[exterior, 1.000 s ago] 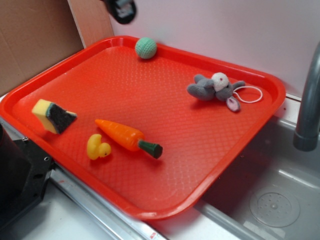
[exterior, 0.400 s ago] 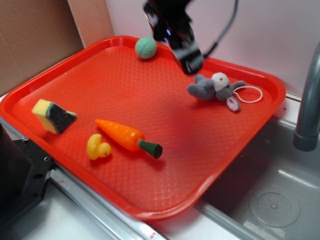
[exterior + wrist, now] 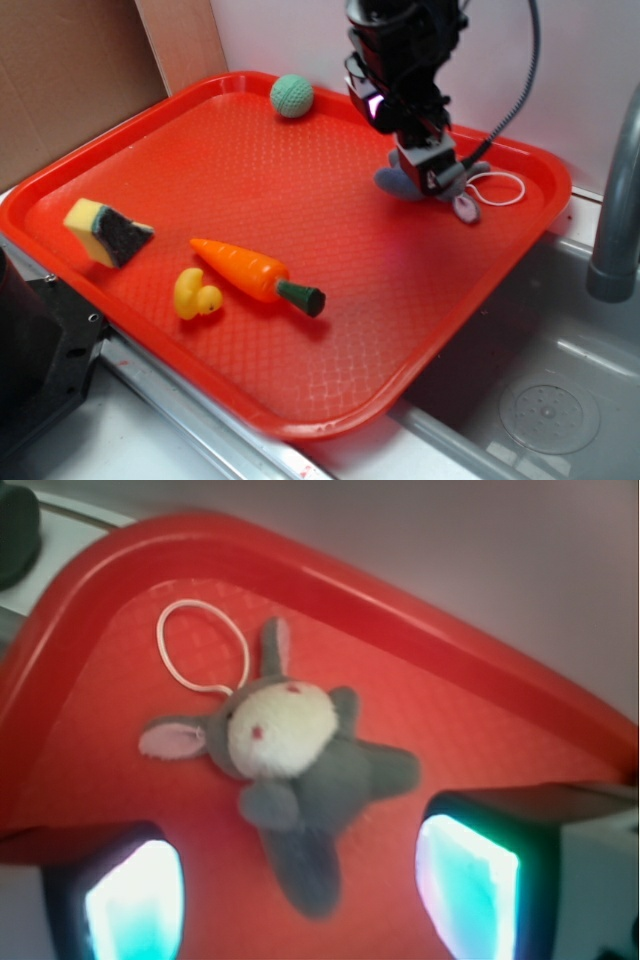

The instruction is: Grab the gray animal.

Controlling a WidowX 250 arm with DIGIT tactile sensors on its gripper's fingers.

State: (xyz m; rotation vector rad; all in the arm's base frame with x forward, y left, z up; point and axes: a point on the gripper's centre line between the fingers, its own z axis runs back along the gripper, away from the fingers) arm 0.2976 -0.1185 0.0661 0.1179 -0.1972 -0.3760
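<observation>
Tray [image 3: 150,160]: you see glossy red plastic, fine diamond texture.
Gray animal [image 3: 300,770]: soft matt plush, thin white string loop.
Ball [image 3: 291,96]: green knitted yarn.
Duck [image 3: 195,294]: smooth yellow rubber.
Faucet [image 3: 618,200]: gray metal, dull sheen.

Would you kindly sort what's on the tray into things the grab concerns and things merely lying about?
Belongs to the job:
gray animal
pincer, open, a finger on either side of it

Just lying about:
yellow duck
carrot
sponge
green ball
red tray
</observation>
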